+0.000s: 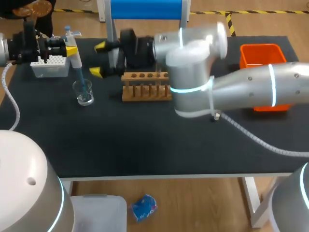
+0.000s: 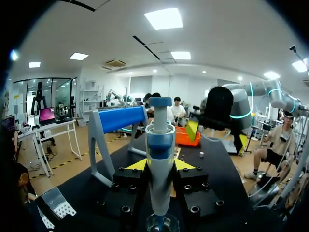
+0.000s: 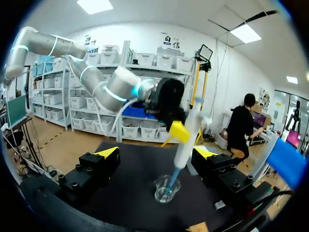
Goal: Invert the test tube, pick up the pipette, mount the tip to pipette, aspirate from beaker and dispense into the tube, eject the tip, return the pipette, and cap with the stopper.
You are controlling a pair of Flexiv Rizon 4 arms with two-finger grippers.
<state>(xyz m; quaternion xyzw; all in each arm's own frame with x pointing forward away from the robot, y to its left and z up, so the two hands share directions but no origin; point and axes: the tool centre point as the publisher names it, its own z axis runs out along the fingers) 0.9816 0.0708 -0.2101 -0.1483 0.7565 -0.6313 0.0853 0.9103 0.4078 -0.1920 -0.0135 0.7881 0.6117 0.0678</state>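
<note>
My left gripper [image 1: 70,50] is shut on a white and blue pipette [image 1: 76,58], held upright at the table's back left. The pipette's blue tip dips into a small glass beaker [image 1: 84,92]. In the left wrist view the pipette [image 2: 160,154] stands between the yellow fingertips [image 2: 137,165], with the beaker [image 2: 161,224] right under it. My right gripper [image 1: 98,59] stands wide open just right of the pipette, with nothing in it. In the right wrist view the beaker [image 3: 167,188] and the pipette [image 3: 186,140] lie ahead of my open right gripper [image 3: 157,152].
A wooden test tube rack [image 1: 145,87] stands mid-table behind my right arm's wrist. A white tip box [image 1: 48,66] sits at the back left, an orange bin [image 1: 263,57] at the back right. A small pale stopper [image 1: 217,115] lies near the right arm. A blue stand [image 1: 147,9] rises at the back.
</note>
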